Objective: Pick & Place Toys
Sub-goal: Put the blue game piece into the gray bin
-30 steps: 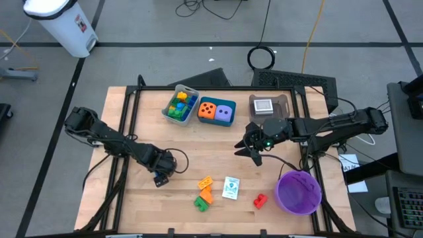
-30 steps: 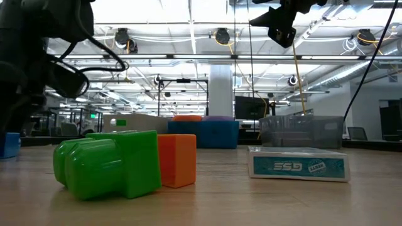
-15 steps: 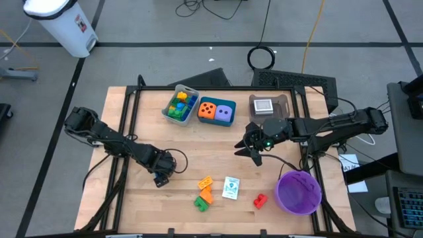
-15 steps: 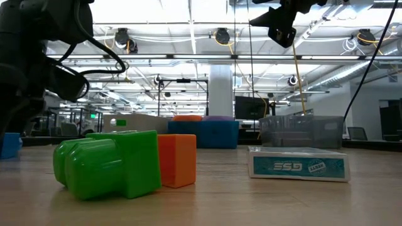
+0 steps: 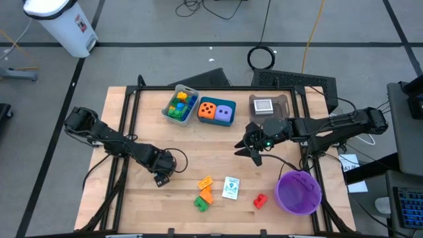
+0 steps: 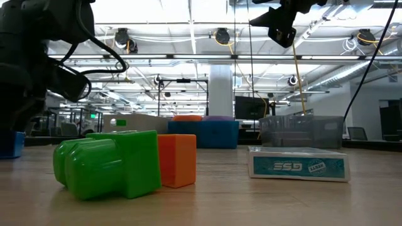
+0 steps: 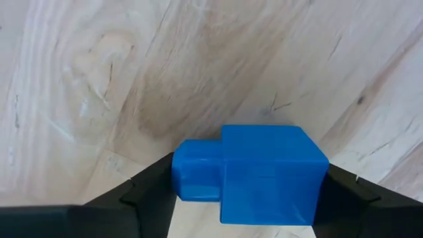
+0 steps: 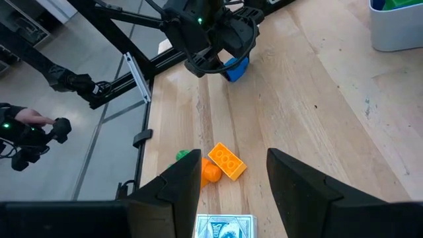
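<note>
Wooden counter point(image 5: 132, 198) first: left gripper point(image 7: 241, 198) is low at its left-centre, dark fingers point(image 7: 152, 192) flanking a small blue plastic brick point(image 7: 254, 173); grip unclear. Right gripper point(image 5: 250, 151) hovers mid-counter, fingers parted, empty.

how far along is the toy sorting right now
Partly done. Several bricks sit in the grey tray and two dice in the teal tray. The left claw straddles a blue brick on the table. The right claw hangs open, empty. An orange brick, green brick, red brick and card are left.
</note>
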Available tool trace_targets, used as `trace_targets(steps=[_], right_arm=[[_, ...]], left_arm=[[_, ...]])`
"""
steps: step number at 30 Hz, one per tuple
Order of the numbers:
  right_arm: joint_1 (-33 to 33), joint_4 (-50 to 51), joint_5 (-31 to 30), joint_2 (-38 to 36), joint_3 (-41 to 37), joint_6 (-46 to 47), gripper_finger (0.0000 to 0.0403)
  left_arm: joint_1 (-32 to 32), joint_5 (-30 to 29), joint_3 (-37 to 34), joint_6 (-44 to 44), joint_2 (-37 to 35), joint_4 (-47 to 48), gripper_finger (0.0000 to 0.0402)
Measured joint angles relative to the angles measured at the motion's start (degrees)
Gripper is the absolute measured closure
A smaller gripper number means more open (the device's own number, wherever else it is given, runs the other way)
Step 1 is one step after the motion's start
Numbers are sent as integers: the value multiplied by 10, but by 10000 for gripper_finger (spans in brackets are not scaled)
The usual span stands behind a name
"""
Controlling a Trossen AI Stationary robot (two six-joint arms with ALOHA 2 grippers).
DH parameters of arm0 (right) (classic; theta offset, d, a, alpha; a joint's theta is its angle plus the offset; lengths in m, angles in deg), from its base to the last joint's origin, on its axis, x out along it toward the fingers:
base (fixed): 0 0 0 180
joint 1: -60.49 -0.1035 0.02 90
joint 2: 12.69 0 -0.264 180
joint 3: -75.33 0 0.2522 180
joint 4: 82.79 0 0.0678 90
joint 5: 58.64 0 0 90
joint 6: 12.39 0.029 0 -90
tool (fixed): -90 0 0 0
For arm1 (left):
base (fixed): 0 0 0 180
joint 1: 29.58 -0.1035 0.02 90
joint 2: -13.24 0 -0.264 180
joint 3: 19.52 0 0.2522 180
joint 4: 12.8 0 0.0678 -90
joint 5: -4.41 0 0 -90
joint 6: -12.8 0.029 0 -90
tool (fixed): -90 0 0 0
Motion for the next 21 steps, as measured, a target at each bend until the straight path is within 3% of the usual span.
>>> trace_targets(steps=[5, 10, 21], right_arm=[[0, 0, 0, 0, 0, -1, 238], [0, 0, 0, 0, 0, -1, 238], [3, -2, 0, 0, 0, 0, 238]], left_arm=[[0, 2, 1, -9, 0, -6, 114], [-1, 8, 20, 6, 0, -8, 135], [-40, -21, 127, 91, 0, 3, 116]])
